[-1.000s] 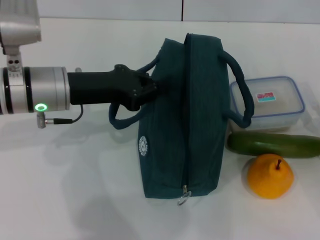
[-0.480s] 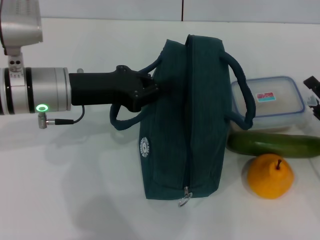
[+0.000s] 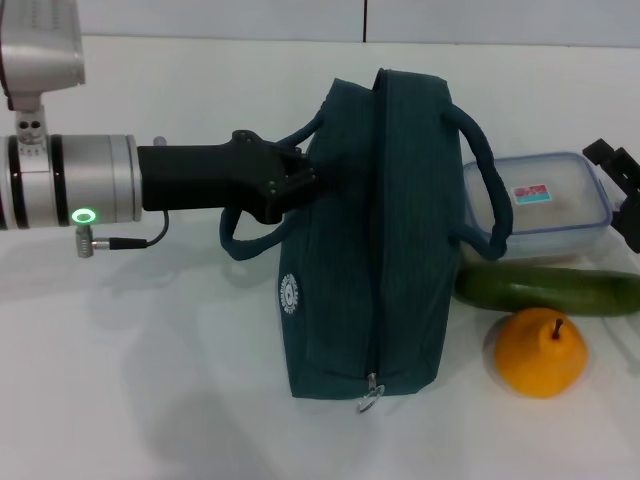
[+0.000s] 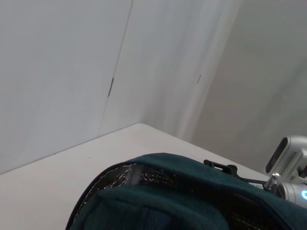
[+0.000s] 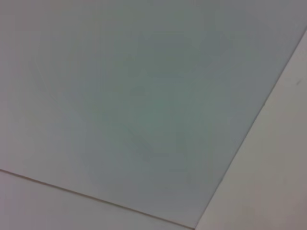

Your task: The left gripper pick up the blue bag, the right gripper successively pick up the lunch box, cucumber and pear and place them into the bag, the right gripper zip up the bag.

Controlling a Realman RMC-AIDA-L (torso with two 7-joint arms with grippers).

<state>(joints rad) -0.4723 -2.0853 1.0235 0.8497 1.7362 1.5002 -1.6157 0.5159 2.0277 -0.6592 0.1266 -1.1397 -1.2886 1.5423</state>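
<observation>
1 bag [image 3: 375,240] — 1 lunch box [image 3: 545,200], 1 cucumber [image 3: 545,288], 1 pear [image 3: 540,352].

Lunch box [image 3: 548,205], cucumber [image 3: 545,288], pear [image 3: 540,352] right of bag [image 3: 375,250].

**White table and its load**

I see a white table [image 3: 150,400]. On it the blue bag [image 3: 375,250] stands centre; to its right sit the lunch box [image 3: 540,205] farthest, the cucumber [image 3: 545,288] nearer, the pear [image 3: 540,352] nearest, possibly touching the cucumber.
</observation>
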